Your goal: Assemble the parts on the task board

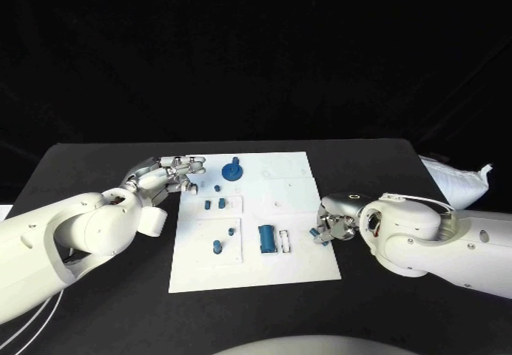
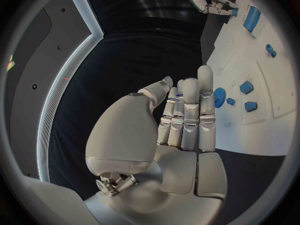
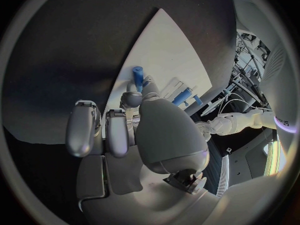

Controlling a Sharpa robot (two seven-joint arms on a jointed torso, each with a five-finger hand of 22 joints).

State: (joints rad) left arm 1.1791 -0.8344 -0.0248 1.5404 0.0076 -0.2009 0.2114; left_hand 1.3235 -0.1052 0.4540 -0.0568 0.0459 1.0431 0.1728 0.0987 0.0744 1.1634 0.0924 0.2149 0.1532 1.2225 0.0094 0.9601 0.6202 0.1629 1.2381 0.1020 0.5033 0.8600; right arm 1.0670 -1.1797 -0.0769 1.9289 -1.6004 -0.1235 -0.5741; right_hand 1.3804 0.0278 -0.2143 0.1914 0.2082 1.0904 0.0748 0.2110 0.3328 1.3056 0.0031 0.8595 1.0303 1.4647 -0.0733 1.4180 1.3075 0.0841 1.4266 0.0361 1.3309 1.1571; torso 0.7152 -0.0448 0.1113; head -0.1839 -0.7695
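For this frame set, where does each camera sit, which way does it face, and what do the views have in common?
Head view: from the robot's head, looking down at the task board; left hand and right hand at the board's sides.
Left wrist view: behind the left hand, fingers held straight together, facing along the board.
Right wrist view: behind the right hand, which pinches a small blue part over the board.
Shared: every view shows the board; the left wrist view also shows the right hand.
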